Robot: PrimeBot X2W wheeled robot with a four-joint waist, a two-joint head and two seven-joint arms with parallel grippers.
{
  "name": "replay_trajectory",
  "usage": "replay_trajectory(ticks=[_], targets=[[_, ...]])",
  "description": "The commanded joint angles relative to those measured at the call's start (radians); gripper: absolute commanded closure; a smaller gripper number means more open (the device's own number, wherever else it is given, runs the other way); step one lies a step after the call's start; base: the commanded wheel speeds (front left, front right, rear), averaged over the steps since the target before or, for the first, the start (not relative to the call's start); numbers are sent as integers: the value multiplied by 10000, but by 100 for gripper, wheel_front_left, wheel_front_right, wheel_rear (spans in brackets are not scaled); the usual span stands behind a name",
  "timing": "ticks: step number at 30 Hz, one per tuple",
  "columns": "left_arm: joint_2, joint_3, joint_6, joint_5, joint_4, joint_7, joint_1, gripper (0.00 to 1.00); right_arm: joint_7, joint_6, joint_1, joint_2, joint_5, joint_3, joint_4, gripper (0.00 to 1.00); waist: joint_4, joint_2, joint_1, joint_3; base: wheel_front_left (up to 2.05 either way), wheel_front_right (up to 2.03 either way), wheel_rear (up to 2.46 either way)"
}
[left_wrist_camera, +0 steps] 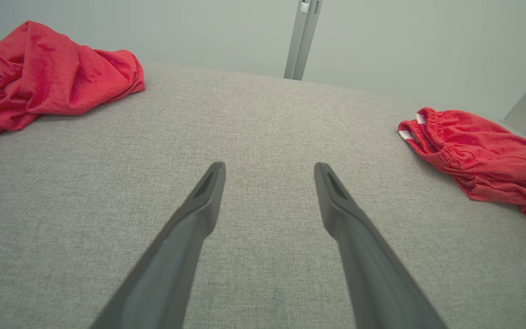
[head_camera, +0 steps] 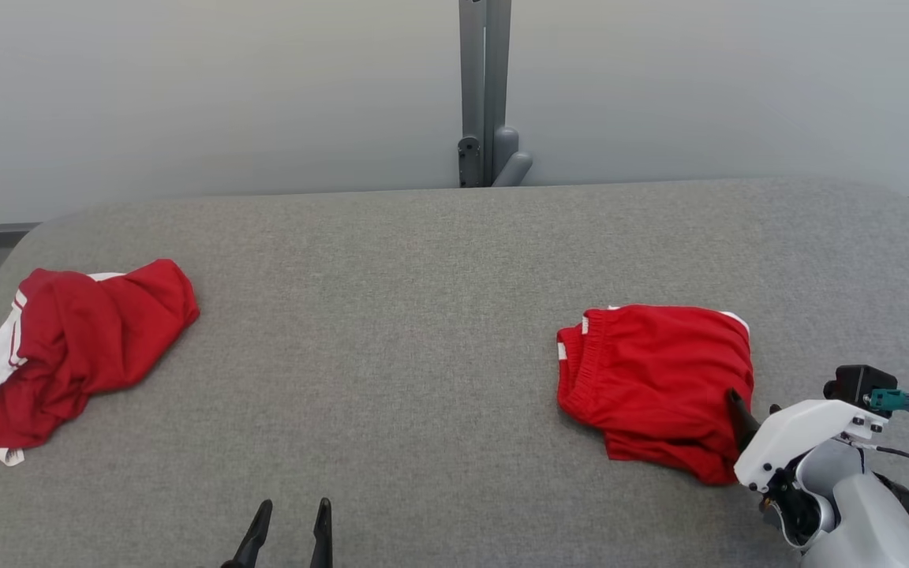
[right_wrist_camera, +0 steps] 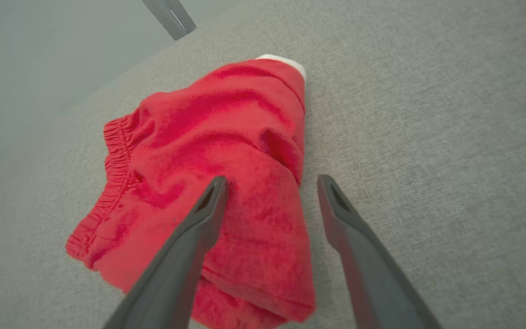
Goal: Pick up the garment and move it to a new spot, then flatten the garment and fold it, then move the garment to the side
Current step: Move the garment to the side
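the grey table (head_camera: 439, 355) is wide and covered in coarse cloth, so we expect anything dragged across it to catch rather than slide. a metal post (head_camera: 484, 87) rises behind its far edge, well clear of the work.

a crumpled red garment (head_camera: 76, 355) with white parts lies at the far left, well apart from everything else. it is not in our way.

the red shorts (head_camera: 652, 379) lie folded in layers on the right side of the table. we judge them light, soft and limp. lifted by one layer they would sag and fall open, so we would pinch through all the layers. the best places are the folded near edge or the elastic waistband (right_wrist_camera: 117, 155), which is thicker and less slippery. a bit of white trim (right_wrist_camera: 286, 61) peeks out at the far corner.

the right gripper (right_wrist_camera: 272, 180) sits over the near right edge of the shorts. its jaws are spread wide and hold nothing. one finger is above the red cloth, the other above bare table. we cannot tell whether it touches the cloth.

the left gripper (left_wrist_camera: 270, 167) hovers over bare table near the middle, also wide open and empty.
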Motion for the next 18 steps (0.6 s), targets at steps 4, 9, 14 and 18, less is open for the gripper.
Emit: replay_trajectory(ticks=[4, 9, 14, 18], targets=[[28, -86, 103, -239, 28, -3, -209, 0, -225, 2, -631, 51, -384, -632, 1126, 0, 252, 55, 0, 156, 0, 0, 0], [26, -146, 160, -270, -16, -3, -254, 0, -512, 2, -1439, 154, -277, -1396, 2596, 0, 392, 55, 0, 346, 0, 0, 0], [26, -203, 67, -169, 48, -3, -433, 0, -217, 2, -2043, 215, 889, -1604, 4008, 0, 496, 55, 0, 610, 0, 0, 0], [26, -135, 35, -150, -66, -3, -674, 0, 205, 2, -2505, 247, 2477, -1393, 4212, 100, 381, 55, 0, 992, 0, 0, 0]])
